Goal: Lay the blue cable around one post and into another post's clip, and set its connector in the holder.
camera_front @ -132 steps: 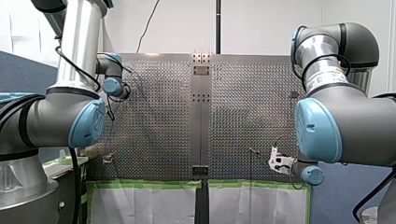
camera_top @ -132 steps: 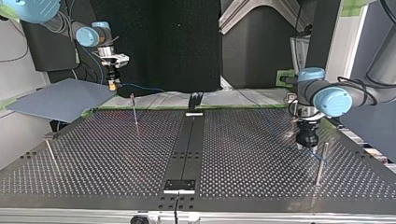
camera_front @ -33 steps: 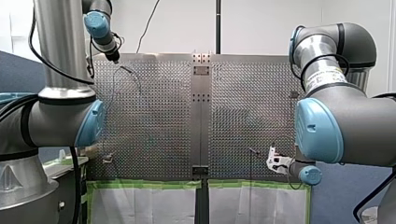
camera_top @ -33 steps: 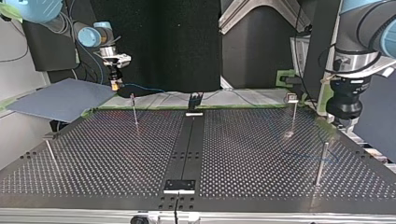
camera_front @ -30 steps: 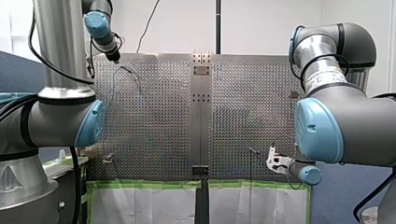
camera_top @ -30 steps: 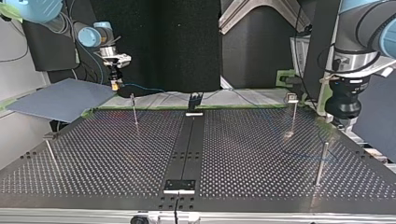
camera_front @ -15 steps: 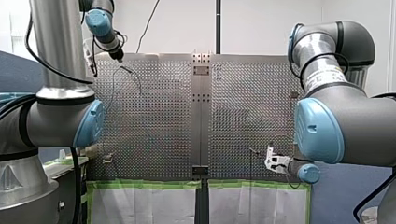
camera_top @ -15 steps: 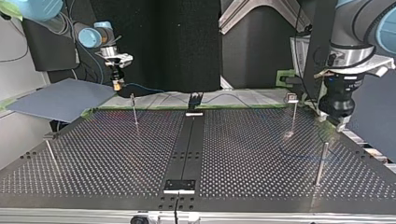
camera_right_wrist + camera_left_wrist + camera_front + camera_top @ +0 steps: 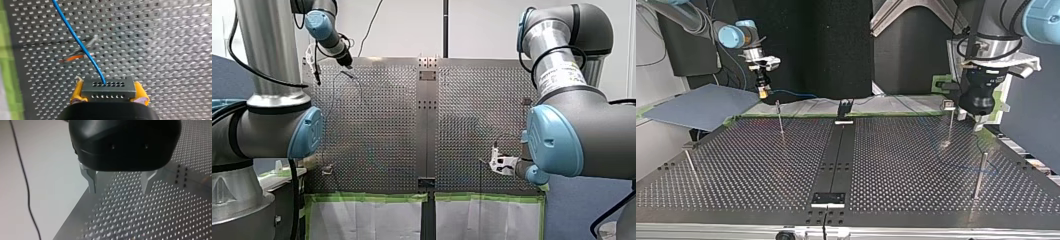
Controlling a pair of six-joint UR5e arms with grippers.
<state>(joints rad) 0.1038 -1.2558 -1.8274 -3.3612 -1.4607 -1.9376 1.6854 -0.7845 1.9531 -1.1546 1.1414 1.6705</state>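
My right gripper [image 9: 109,98] has its yellow pads shut on a dark grey connector [image 9: 108,88] with rows of small holes. The blue cable [image 9: 75,38] leaves the connector's top and runs ahead over the perforated table. In the top view my right gripper [image 9: 764,93] hangs at the far left edge, above the table, and the cable [image 9: 793,94] trails towards the black holder [image 9: 845,108]. My left gripper [image 9: 118,185] is open, its metal fingers bare, over the table's edge. In the top view it [image 9: 972,120] hovers beside the clip post [image 9: 949,120].
Thin posts stand at the top view's left [image 9: 780,119], far left [image 9: 690,163] and right [image 9: 979,175], the last with a faint blue cable loop at its foot. A grey board [image 9: 701,106] leans at the far left. A bracket [image 9: 827,198] sits at the near middle.
In the top view my left gripper has swung leftwards and back, from the right edge to beside the clip post. My right gripper has shifted slightly, still holding the connector.
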